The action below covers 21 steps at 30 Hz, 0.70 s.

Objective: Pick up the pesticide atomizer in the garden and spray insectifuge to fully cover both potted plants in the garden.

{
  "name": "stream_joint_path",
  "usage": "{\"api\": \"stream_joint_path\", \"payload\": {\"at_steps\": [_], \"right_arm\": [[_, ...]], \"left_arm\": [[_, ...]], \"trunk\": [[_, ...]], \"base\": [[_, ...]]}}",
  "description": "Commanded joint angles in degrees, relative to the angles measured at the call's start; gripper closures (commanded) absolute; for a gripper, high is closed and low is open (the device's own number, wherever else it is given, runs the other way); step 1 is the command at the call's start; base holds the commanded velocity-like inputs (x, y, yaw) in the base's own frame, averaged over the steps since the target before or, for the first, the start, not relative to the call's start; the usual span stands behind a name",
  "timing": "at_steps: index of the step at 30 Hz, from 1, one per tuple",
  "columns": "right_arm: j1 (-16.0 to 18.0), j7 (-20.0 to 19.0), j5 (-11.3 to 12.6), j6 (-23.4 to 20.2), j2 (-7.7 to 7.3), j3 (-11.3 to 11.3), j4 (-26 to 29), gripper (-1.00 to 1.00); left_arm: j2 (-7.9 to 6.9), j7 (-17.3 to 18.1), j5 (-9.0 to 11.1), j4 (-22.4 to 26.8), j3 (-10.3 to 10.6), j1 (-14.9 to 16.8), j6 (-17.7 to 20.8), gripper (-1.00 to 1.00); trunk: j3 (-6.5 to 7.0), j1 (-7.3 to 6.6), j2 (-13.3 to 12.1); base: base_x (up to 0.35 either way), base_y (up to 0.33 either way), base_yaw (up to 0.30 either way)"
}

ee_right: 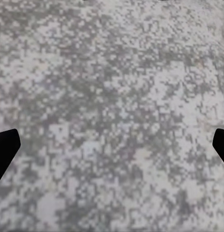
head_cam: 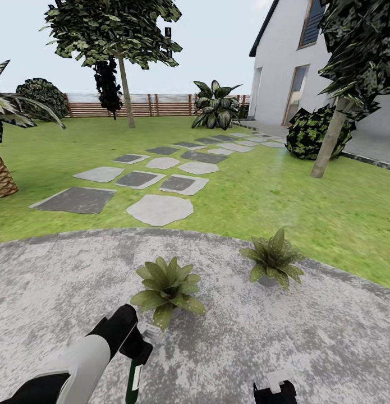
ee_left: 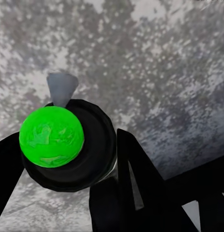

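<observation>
Left gripper [head_cam: 140, 350] clamped on pesticide atomizer [head_cam: 133, 381], held upright over near-left patio [head_cam: 329, 336], grey nozzle [ee_left: 61, 87] toward nearer potted plant [head_cam: 168, 287]. Second potted plant [head_cam: 273, 259] farther right on patio, apart. Right gripper [head_cam: 275, 388] near-right, fingers [ee_right: 5, 147] spread wide, holding nothing. Stepping stones [head_cam: 159, 209] on lawn beyond.

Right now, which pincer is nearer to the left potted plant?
Left. The left pincer is just before the left potted plant, holding the atomizer; the right pincer is further away.
</observation>
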<state>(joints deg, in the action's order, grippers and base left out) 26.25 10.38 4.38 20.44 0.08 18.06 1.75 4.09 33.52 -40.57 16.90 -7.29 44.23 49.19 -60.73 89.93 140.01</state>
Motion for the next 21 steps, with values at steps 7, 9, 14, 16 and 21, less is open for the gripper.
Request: {"api": "stream_joint_path", "payload": {"at_steps": [7,9,14,16,21], "right_arm": [[0.0,0.2,0.5,0.2,0.01,0.5,0.0,-1.00],[0.0,0.2,0.5,0.2,0.01,0.5,0.0,-1.00],[0.0,0.2,0.5,0.2,0.01,0.5,-0.1,-1.00],[0.0,0.2,0.5,0.2,0.01,0.5,-0.1,-1.00],[0.0,0.2,0.4,0.2,0.01,0.5,-0.1,-1.00]], "left_arm": [[0.07,0.5,-0.4,0.2,-0.7,0.8,0.7,1.00],[0.05,0.5,-0.4,0.2,-0.8,0.8,1.0,1.00],[-0.03,0.4,-0.5,0.2,-0.8,0.7,1.1,1.00],[-0.01,0.4,-0.5,0.2,-0.8,0.5,1.1,1.00],[0.04,0.4,-0.6,0.2,-0.8,0.5,1.1,1.00]], "trunk": [[-0.05,-0.01,0.0],[-0.05,-0.01,0.0],[-0.05,-0.01,0.0],[-0.05,-0.01,0.0],[-0.05,-0.01,0.0]], "base": [[0.000,0.000,0.000],[0.000,0.003,0.000],[0.000,0.215,0.000],[0.000,0.101,0.000],[0.000,0.011,0.000]]}}
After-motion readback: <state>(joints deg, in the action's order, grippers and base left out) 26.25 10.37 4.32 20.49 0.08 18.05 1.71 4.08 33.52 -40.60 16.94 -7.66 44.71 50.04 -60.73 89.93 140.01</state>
